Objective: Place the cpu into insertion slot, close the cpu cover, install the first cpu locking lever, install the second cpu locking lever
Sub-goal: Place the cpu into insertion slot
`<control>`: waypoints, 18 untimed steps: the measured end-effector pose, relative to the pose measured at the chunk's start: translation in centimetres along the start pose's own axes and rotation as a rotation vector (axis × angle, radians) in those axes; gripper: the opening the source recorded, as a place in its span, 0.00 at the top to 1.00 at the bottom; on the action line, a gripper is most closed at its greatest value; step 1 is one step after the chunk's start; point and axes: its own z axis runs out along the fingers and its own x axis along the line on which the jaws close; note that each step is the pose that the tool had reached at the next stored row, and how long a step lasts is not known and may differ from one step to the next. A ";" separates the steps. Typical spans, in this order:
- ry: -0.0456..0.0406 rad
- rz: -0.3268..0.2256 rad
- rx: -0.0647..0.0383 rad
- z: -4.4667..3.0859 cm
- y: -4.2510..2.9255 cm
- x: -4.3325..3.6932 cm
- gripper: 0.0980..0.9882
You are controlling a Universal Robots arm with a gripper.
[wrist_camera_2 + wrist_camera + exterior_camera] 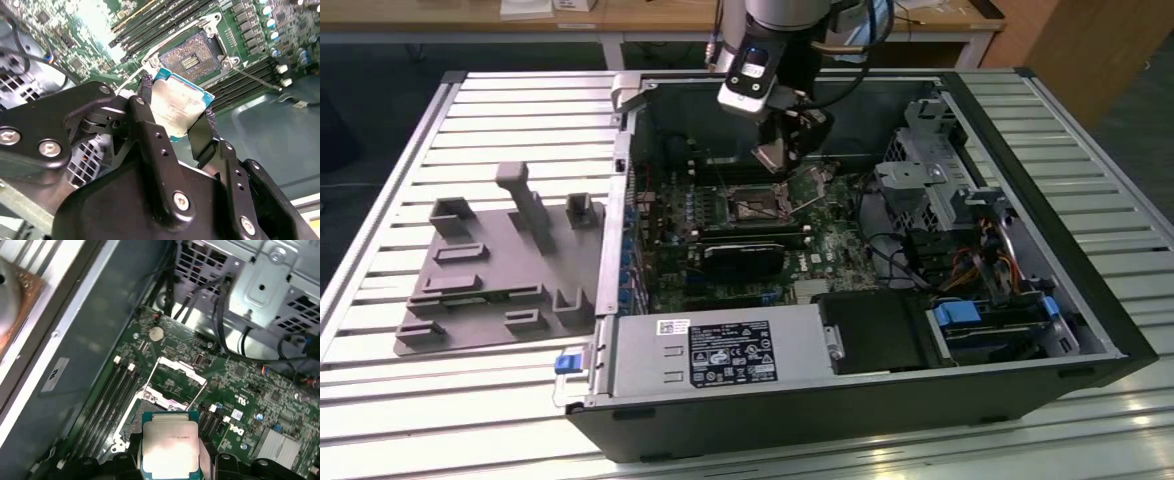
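Inside open computer case [854,425], end effector [177,100] grips cpu [181,111] above insertion slot [192,56].

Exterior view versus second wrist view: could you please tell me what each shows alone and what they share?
Exterior view: the open computer case, with the grey fixture tray beside it on the slatted table. Second wrist view: the gripper shut on the cpu's edges and the insertion slot's contact grid. Both: the cpu near the empty insertion slot.

Workshop-like lab: open computer case [854,425] on slatted metal table [440,410]
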 end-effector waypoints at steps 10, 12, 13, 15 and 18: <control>-0.0163 0.182 -0.001 0.53 -0.05 0.00 0.51; -0.0194 0.218 -0.002 0.69 -0.06 0.00 0.51; -0.0210 0.234 -0.002 0.79 -0.08 0.01 0.51; -0.0235 0.259 -0.002 1.03 -0.14 0.06 0.51; -0.0275 0.298 -0.002 1.41 -0.22 0.15 0.51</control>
